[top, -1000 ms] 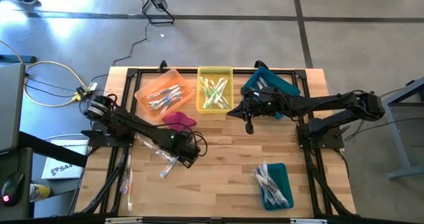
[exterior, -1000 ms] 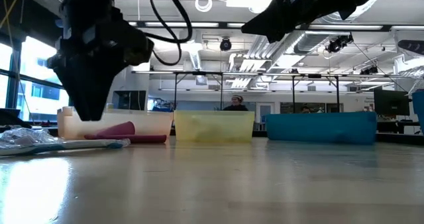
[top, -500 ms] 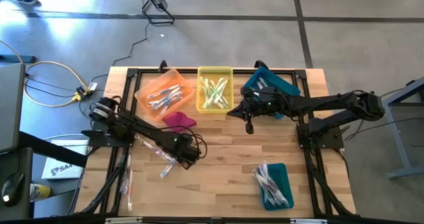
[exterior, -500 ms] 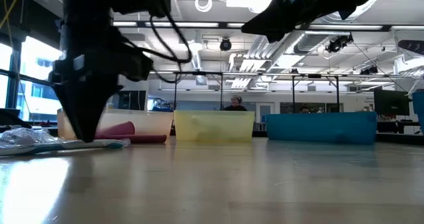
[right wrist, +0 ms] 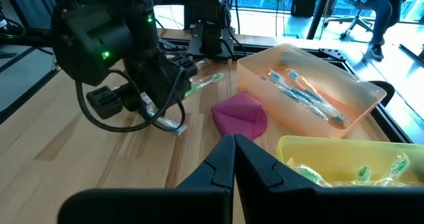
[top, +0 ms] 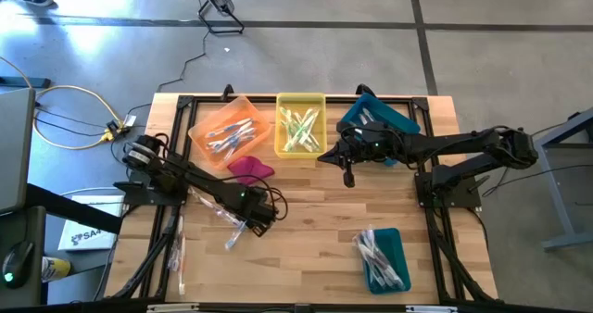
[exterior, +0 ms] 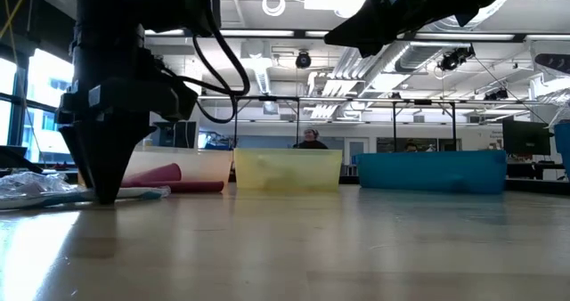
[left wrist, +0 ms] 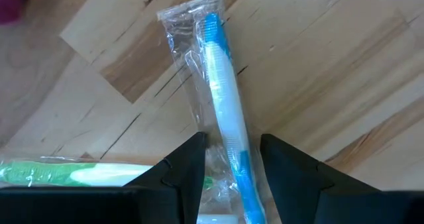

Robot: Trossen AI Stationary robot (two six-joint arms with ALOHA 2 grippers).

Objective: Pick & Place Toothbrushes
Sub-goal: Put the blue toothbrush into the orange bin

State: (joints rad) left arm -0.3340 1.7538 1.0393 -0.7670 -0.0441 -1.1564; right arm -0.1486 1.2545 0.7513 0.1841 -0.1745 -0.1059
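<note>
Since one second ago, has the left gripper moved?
Yes. In the low view the left gripper has come down toward the table, and shifted left against the orange bin.

Four bins (top: 224,131), two arms (top: 199,185), perhaps dozens of toothbrushes (top: 300,128)

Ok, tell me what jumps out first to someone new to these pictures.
The left gripper stands low over the near-left table, its open fingers astride a wrapped blue-and-white toothbrush lying flat on the wood. Behind it an orange bin, a yellow bin and a teal bin line the far edge. A magenta cloth lump lies before the orange one.
</note>
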